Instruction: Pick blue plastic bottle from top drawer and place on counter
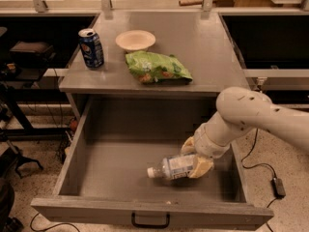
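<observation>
The blue plastic bottle [170, 167] lies on its side in the open top drawer [91, 210], right of middle, with its white cap pointing left. My gripper [195, 157] reaches down into the drawer from the right. Its pale fingers are closed on the bottle's base end, one behind it and one in front. The bottle sits at or just above the drawer floor. The grey counter [203, 47] lies behind and above the drawer.
On the counter stand a dark blue soda can [91, 48] at the left, a white bowl [135, 39] and a green chip bag [157, 67]. The drawer front has a black handle [150, 221]. Cables lie on the floor at the right [277, 186].
</observation>
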